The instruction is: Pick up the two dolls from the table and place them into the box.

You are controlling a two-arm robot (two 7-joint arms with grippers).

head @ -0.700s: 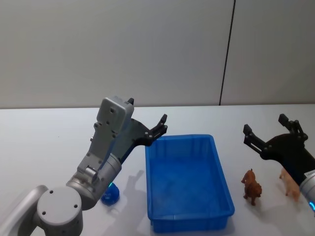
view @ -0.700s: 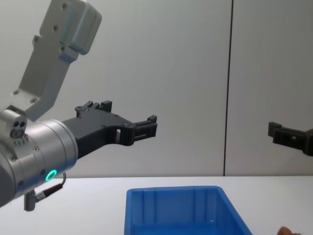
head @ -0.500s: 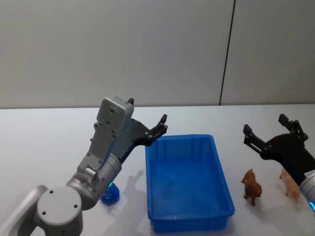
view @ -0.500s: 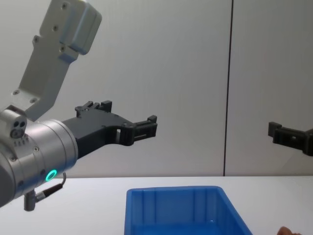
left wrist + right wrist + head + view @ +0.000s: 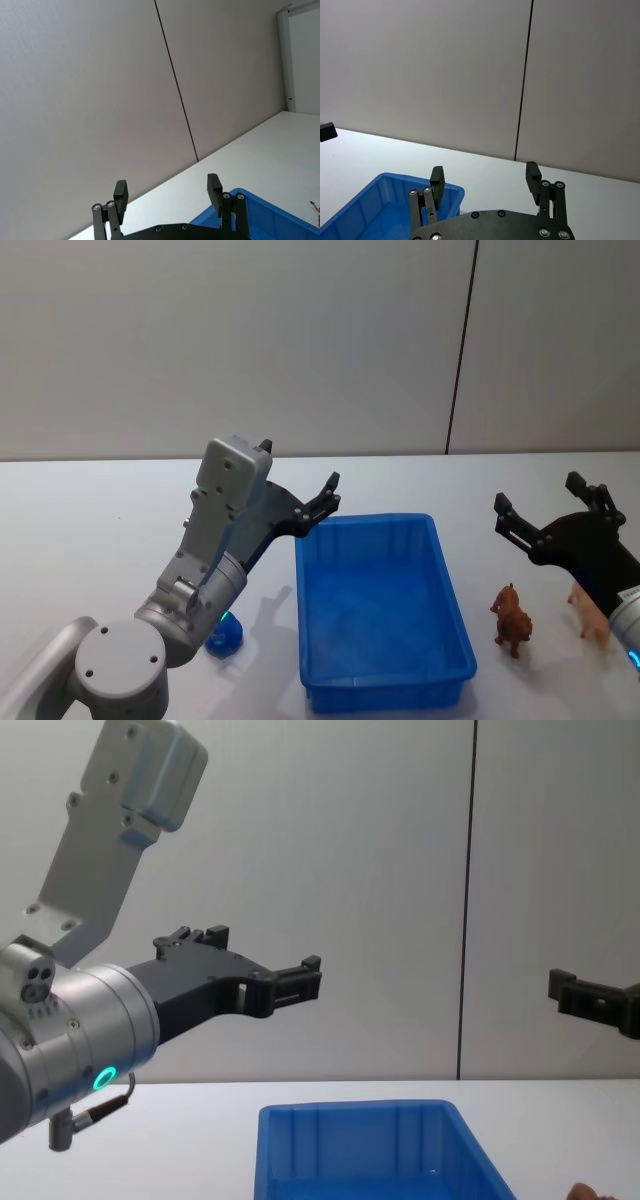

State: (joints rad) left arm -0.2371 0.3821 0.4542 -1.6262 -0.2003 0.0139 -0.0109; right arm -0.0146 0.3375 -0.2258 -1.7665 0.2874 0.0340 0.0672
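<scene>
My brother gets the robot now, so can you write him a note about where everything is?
Left hand: open, empty, up by the far left corner of the box.
Right hand: open, empty, raised right of the box.
Toys: brown dog and pale animal stand on the table, right of the box; small blue toy lies left of it, partly under the left arm.
Done: nothing, the box holds no toys.
Left: two toys to pick up and put in.

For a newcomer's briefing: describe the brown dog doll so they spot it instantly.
Start at the blue box on the white table. Just right of it stands the brown dog doll. It is darker and nearer the box than the pale tan doll farther right.
</scene>
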